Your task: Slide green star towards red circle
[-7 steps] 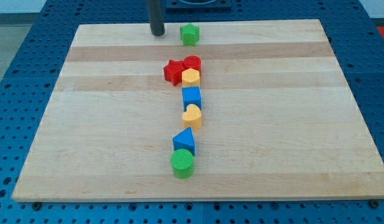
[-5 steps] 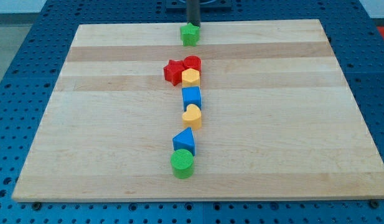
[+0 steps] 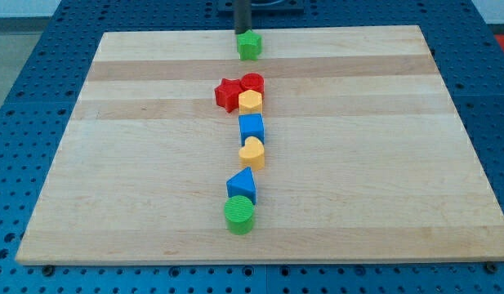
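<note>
The green star (image 3: 249, 45) sits near the top edge of the wooden board (image 3: 137, 163), at mid-width. The red circle (image 3: 252, 82) lies a short way below it, touching a red star (image 3: 227, 94) on its left and a yellow block (image 3: 250, 102) beneath. My tip (image 3: 243, 31) is just above the green star at the view's top, slightly to its left, at the board's top edge and close to or touching the star.
Below the yellow block a column runs down the board: a blue cube (image 3: 252, 127), a yellow heart (image 3: 252, 152), a blue triangle (image 3: 243, 185) and a green cylinder (image 3: 239, 215). A blue perforated table surrounds the board.
My tip moved from the left of the green star to just above it, then shifted slightly left. No block has moved.
</note>
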Motion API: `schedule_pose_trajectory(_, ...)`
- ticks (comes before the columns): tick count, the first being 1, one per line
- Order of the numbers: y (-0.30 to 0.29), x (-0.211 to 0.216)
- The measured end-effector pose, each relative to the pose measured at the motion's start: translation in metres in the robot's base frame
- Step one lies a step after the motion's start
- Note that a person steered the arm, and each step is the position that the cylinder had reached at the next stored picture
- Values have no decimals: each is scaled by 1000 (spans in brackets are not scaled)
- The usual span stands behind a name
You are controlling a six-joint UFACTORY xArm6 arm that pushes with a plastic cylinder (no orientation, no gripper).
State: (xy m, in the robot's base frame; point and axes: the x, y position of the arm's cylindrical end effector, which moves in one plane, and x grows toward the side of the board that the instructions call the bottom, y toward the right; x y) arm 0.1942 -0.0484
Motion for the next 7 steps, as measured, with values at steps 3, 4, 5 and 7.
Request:
schedule_pose_trajectory(3, 20, 34)
schedule_pose_trajectory(4, 43, 35)
schedule_pose_trajectory(5, 63, 36)
schedule_pose_trajectory(7, 63, 66)
